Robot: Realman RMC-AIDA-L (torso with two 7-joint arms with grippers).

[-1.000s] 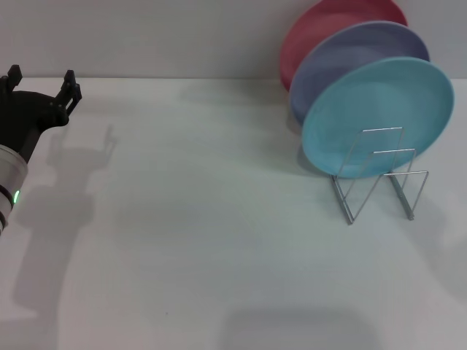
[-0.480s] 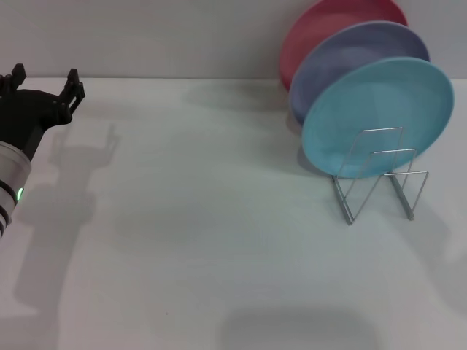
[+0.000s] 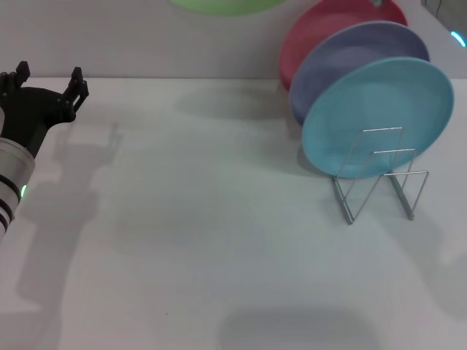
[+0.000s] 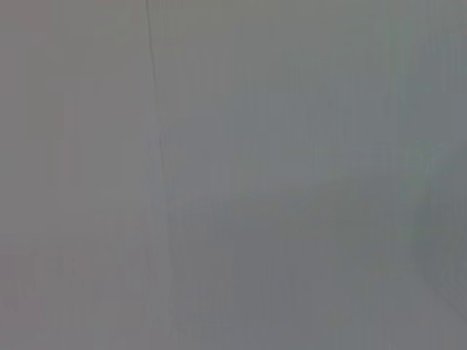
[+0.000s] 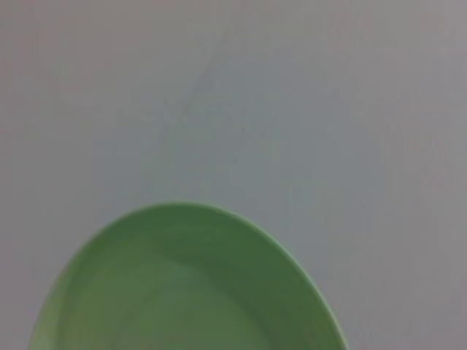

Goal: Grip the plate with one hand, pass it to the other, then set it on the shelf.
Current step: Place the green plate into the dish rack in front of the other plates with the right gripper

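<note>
In the head view the light green plate (image 3: pixel 222 6) shows only as a sliver at the top edge, high above the white counter (image 3: pixel 204 240) and well left of the wire dish rack (image 3: pixel 379 175), which already carries a sky-blue plate (image 3: pixel 377 117), a lavender plate (image 3: pixel 350 58) and a red plate (image 3: pixel 321 25), with empty loops in front. The left gripper (image 3: pixel 45 87) hovers at the far left over the counter, its fingers spread apart and holding nothing. The right arm shows only as a blue light at the upper right corner, so I cannot tell how its fingers stand. Judged from this, the handover is pending: the left gripper should approach the rim side-on, with fingers wide, and clench before the other lets go. The left wrist view shows only blank grey, nothing to go on. In the right wrist view the plate (image 5: pixel 190 292) fills the lower part, its hollow face toward the camera and its rim arcing away against a plain wall. Being round, it has no long axis; what matters is its flat face, which must end up upright and edge-down to slip into a rack slot.
</note>
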